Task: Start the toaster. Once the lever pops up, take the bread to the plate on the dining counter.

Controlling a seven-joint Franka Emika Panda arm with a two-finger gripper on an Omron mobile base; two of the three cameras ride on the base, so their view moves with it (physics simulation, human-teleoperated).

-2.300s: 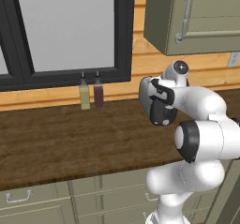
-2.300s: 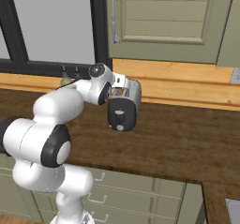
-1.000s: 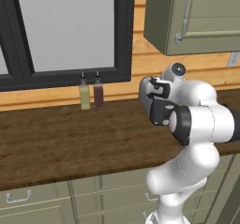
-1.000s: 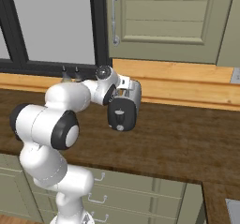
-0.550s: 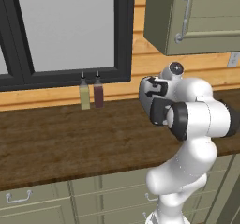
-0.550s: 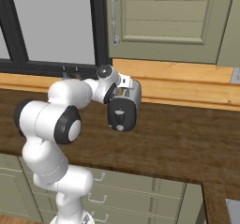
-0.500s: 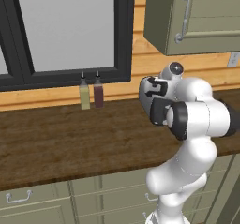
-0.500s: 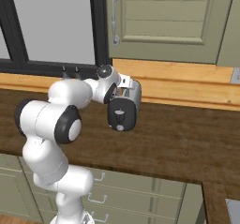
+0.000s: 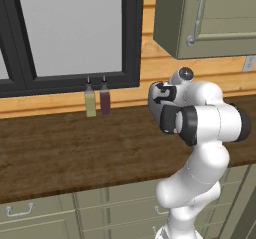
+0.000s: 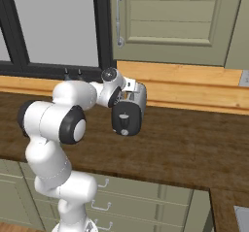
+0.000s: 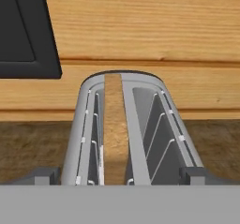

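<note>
The toaster [image 10: 129, 113] is seen at the centre of the right base view, set on the wood-grain counter [image 10: 194, 143] close to the wooden wall, its dark end panel with the round knob turned toward the camera. In the hand view it occupies the lower middle of the frame, viewed from above along its length. The bread [image 11: 115, 129] is lodged upright in the left-hand slot of that frame, its tan edge standing along the slot; the right-hand slot holds only wire guides. The slice is judged to be seated for toasting, which would explain why it has not been lifted.

The tool [image 11: 117, 177] is poised directly over the toaster's near end, its two dark tips spread wide at the lower corners of the hand view, released and grasping nothing. The spread is judged to suit pressing or straddling rather than gripping. The lever cannot be made out with certainty, being below the frame edge.

Two slim bottles [image 9: 97, 97] stand against the window sill at centre left of the left base view, well apart from the toaster.
</note>
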